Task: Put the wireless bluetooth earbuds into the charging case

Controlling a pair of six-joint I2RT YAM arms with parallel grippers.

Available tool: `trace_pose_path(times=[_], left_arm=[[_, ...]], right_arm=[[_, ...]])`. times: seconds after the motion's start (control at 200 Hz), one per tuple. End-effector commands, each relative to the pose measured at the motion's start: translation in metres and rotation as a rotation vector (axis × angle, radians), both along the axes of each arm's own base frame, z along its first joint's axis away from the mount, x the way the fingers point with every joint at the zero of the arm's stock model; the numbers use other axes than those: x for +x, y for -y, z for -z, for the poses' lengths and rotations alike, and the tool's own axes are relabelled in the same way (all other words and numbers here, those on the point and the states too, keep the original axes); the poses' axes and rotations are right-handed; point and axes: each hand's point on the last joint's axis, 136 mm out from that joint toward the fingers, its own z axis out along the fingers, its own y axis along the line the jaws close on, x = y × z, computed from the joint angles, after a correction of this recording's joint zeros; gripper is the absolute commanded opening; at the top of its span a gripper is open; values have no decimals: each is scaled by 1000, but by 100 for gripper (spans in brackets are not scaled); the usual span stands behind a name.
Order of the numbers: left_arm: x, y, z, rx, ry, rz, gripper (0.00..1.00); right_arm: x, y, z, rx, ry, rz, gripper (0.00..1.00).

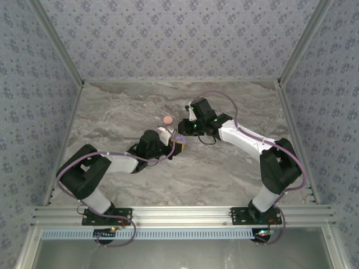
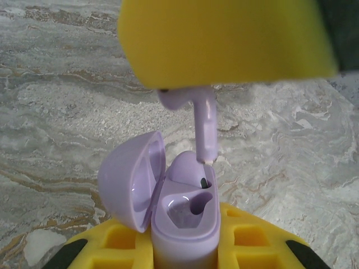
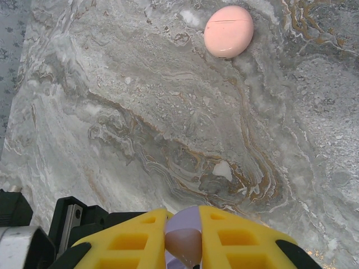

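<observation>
My left gripper (image 2: 185, 249) is shut on the purple charging case (image 2: 182, 224) and holds it upright, with its lid (image 2: 132, 179) swung open to the left. A rounded purple earbud (image 2: 185, 168) sits in the far slot, while the near slot (image 2: 188, 210) is empty. My right gripper (image 3: 182, 238) is shut on a second purple earbud (image 2: 205, 129). That earbud hangs stem down, its tip just above the case's far right rim. Seen from above, the two grippers (image 1: 178, 144) (image 1: 185, 133) meet at mid-table over the case (image 1: 180, 138).
A salmon-pink round case (image 3: 228, 32) (image 1: 167, 120) lies shut on the marble tabletop (image 3: 140, 112), just left of and behind the grippers. Patterned walls enclose the table on three sides.
</observation>
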Motion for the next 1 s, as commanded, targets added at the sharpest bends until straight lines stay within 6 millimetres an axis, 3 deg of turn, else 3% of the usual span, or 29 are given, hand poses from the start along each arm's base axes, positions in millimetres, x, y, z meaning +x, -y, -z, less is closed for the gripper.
trace_pose_path(times=[0.0,0.994], left_arm=[[3,9,-27,-57,41,9,10],[11,3,-44,-88,38,-45,10]], right_arm=[[-2,-5,-21,25,49,-29,21],[-8,-5,-19,-13,85,-59,21]])
